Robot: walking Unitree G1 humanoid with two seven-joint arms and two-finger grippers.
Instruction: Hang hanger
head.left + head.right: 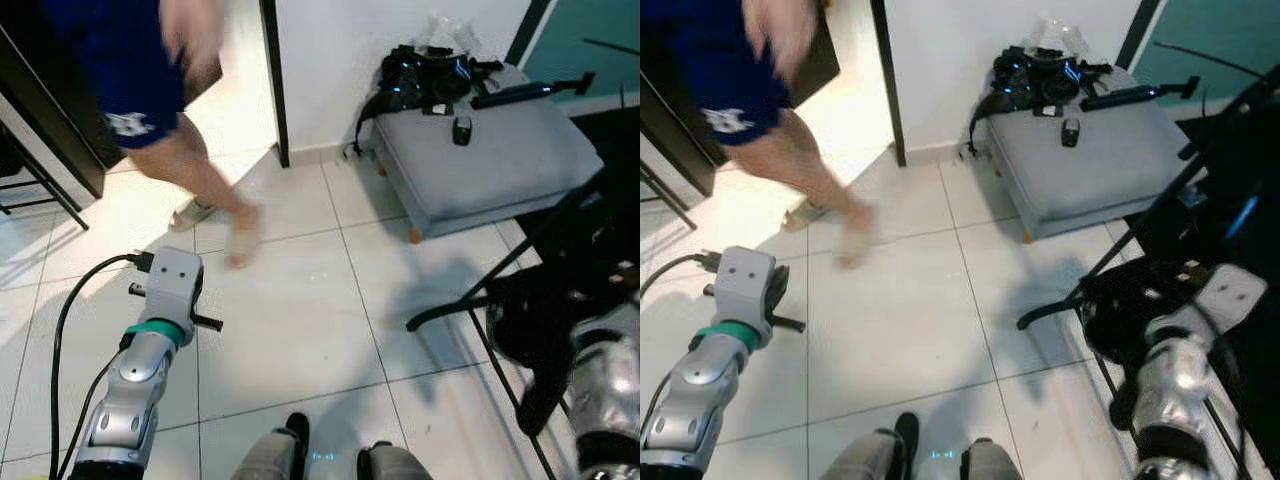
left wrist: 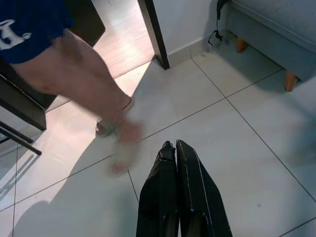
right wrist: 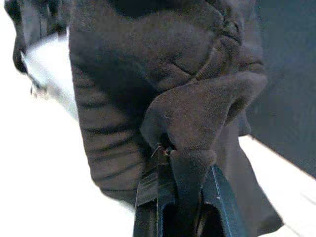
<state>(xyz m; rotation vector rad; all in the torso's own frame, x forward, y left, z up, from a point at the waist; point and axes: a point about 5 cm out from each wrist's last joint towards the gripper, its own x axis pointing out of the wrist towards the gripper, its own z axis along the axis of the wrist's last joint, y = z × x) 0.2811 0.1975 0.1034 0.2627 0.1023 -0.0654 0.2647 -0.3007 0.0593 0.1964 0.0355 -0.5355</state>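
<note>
A dark garment (image 3: 163, 89), bunched and wrinkled, is pinched between the closed fingers of the right gripper (image 3: 185, 163), at about 4 o'clock in the head views; a hanger inside it cannot be made out. The left gripper (image 2: 177, 153) is held closed over white tiles (image 1: 300, 330).

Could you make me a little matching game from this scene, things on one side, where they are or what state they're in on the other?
Things:
1. left gripper
2. right gripper
3. grey ottoman
4. person

States:
a. walking across the tiles near the doorway
b. fingers pressed together, holding nothing
c. carries black gear on top
d. clamped on dark cloth

Pairs: 1-b, 2-d, 3-c, 4-a
</note>
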